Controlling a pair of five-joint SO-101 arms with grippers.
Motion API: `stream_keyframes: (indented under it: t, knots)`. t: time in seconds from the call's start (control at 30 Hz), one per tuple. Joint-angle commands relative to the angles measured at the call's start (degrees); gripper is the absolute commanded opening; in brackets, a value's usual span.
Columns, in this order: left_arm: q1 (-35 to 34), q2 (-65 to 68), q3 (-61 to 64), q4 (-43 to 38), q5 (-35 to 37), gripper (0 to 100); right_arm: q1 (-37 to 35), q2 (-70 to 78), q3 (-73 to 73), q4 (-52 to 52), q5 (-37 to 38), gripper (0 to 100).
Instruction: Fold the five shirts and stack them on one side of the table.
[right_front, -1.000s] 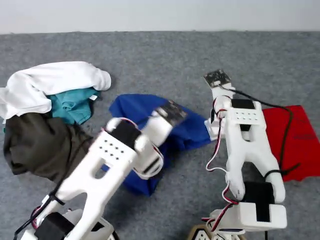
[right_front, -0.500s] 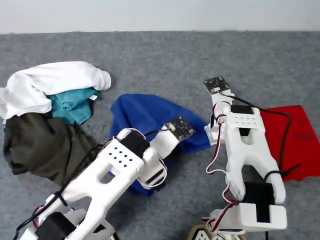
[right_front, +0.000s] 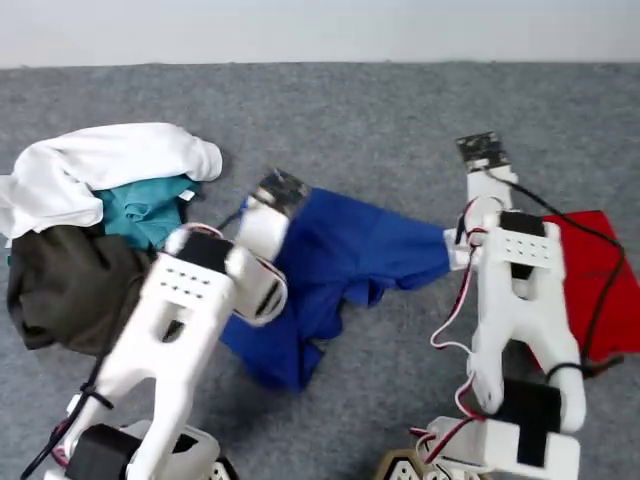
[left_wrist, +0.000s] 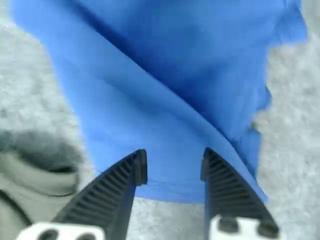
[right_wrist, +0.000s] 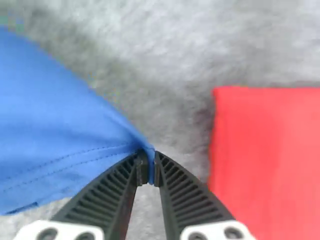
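The blue shirt (right_front: 350, 250) lies stretched across the middle of the grey table. My right gripper (right_wrist: 147, 161) is shut on the shirt's right corner (right_front: 440, 262), just left of the flat red shirt (right_front: 590, 270). In the right wrist view the blue shirt (right_wrist: 55, 145) and the red shirt (right_wrist: 270, 155) lie either side of the fingers. My left gripper (left_wrist: 172, 159) is open over the blue shirt (left_wrist: 165, 85), near its left edge. A white shirt (right_front: 100, 165), a teal shirt (right_front: 150, 210) and a dark olive shirt (right_front: 70, 285) lie piled at the left.
The left arm (right_front: 190, 300) crosses the near left of the table, beside the olive shirt. The right arm (right_front: 520, 300) partly covers the red shirt. Bare grey carpet (right_front: 380, 120) runs along the far side, up to a white wall.
The right gripper has pulled the blue shirt's corner to the right, spreading the shirt wider. The left arm has swung from the shirt's middle back to its left side.
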Motion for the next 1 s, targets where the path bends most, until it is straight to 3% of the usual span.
stream_keyframes:
  t: [0.0,0.17,0.33,0.53,0.63,0.83,0.97]
  knots:
    - [7.21,-0.18,2.15,-0.62,-0.53,18,0.92,-5.49,-0.26,-2.77,-1.14,0.9]
    - [13.63,-0.18,4.79,-3.43,-0.62,18,-3.03,-8.84,-0.26,-7.78,-1.14,0.9]
    - [13.63,-0.18,10.07,-8.7,-0.62,18,-7.96,-12.79,-0.44,-12.7,-1.14,0.9]
    - [13.01,-0.18,11.21,-8.7,-1.05,18,-7.78,-15.6,-0.62,-15.43,-1.14,0.9]
    - [8.18,-0.18,11.21,-8.53,-6.24,17,-7.34,-15.6,-0.62,-15.08,-1.14,0.9]
    - [-8.7,-0.26,11.21,-5.54,-15.03,17,-6.81,-16.04,-0.7,-15.52,-1.14,0.9]
    - [-15.12,-0.26,11.3,-5.45,-17.58,17,-6.73,-16.04,-3.6,-15.52,-1.14,0.9]
